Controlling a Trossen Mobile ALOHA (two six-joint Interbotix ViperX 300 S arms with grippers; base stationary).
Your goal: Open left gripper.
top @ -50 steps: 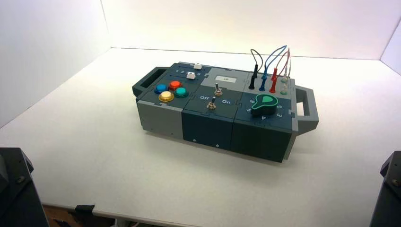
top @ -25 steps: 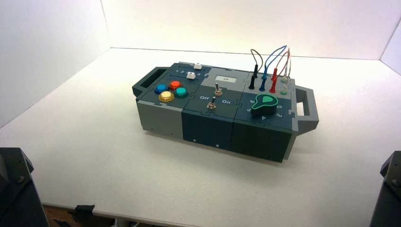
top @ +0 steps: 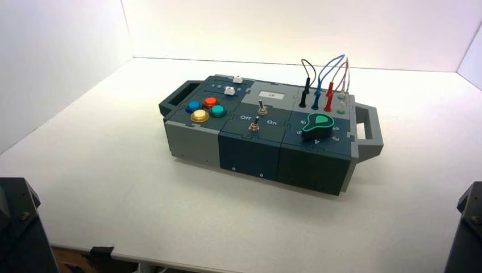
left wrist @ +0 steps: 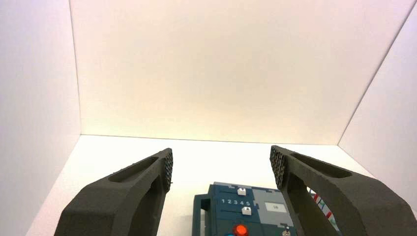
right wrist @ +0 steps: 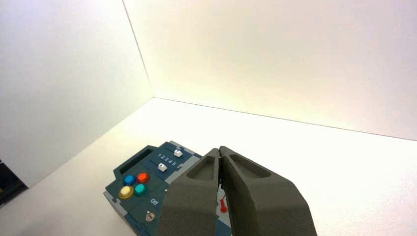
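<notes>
My left gripper (left wrist: 221, 164) is open and empty, its dark fingers (left wrist: 162, 169) spread wide; it hangs well back from the box. The box (top: 250, 148) stands mid-table, turned a little, with handles at both ends. In the left wrist view the box (left wrist: 221, 216) shows far off between the fingers, with two white sliders (left wrist: 241, 192) by a 1–5 scale and a red button (left wrist: 240, 230). My right gripper (right wrist: 220, 150) is shut and empty, also held back from the box. Both arms show only as dark bases, the left arm (top: 17, 227) and the right arm (top: 467, 227), in the bottom corners of the high view.
The box carries blue, red, yellow and teal buttons (top: 206, 109), two toggle switches (top: 257, 116) by Off/On lettering, a green knob (top: 318, 125) and black, blue and red plugged wires (top: 318, 85). White walls (top: 57, 57) enclose the white table (top: 113, 170).
</notes>
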